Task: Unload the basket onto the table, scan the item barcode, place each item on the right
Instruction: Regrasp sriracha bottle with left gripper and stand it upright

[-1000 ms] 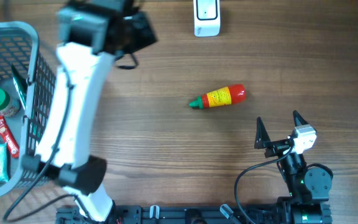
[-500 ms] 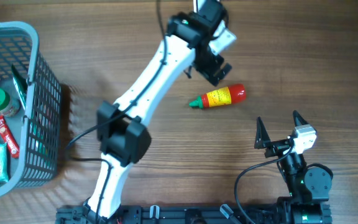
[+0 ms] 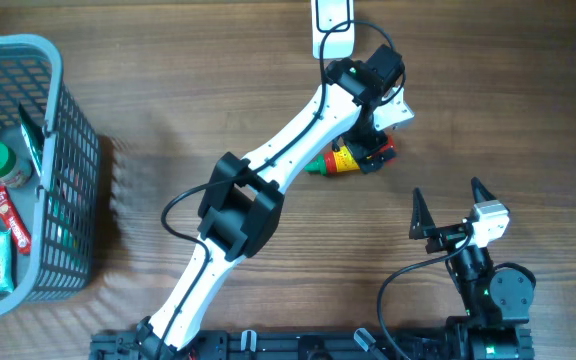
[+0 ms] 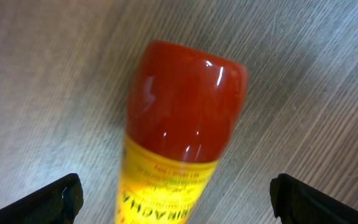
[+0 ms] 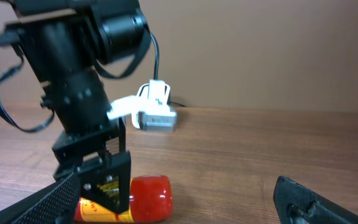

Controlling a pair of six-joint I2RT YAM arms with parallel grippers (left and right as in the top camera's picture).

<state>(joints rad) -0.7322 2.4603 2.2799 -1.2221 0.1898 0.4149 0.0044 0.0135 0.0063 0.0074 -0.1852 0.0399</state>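
Left gripper (image 4: 182,200) stands with its jaws wide apart, one black fingertip on each side of the sauce bottle (image 4: 185,106), neither touching it. From overhead the arm covers most of the bottle's red end, so only the green cap, some yellow label and bits of red show. The label print is blurred and cut off in the wrist view; it perhaps reads sriracha. The bottle lies on its side, right of the middle of the wood-grain table (image 3: 528,100), and is glossy red with a rounded end. Right gripper (image 3: 446,203) also gapes, near the table's near right corner. The white scanner (image 3: 330,35) at the far edge is partly cut off.
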